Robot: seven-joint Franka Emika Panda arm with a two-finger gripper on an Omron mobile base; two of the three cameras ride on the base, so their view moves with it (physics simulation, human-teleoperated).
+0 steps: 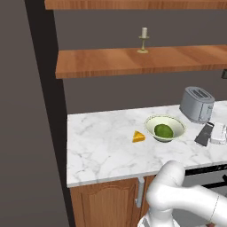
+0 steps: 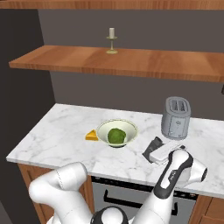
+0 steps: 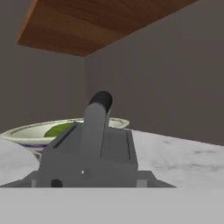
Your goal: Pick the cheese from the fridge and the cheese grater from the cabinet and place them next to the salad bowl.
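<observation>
The cheese [image 1: 138,137] [image 2: 92,136], a small orange wedge, lies on the marble counter just left of the salad bowl [image 1: 177,124] [image 2: 103,128], which has a green lump inside. The dark grey cheese grater [image 1: 204,134] [image 2: 152,149] sits low over the counter to the bowl's right, tilted. My gripper [image 1: 213,133] [image 2: 162,151] holds it from the right side. In the hand view the grater [image 3: 94,148] looms close with its handle pointing away, and the bowl [image 3: 26,132] stands behind it. The fingertips are hidden. The cabinet shelf [image 1: 133,61] [image 2: 131,61] runs above.
A silver toaster [image 1: 197,104] [image 2: 176,117] stands behind the grater near the wall. A pale candlestick [image 1: 143,41] [image 2: 112,41] is on the wooden shelf. Below the counter's front edge are a wooden cabinet door [image 1: 111,201] and the dark oven [image 2: 131,199]. A dark wall [image 1: 31,133] bounds the left.
</observation>
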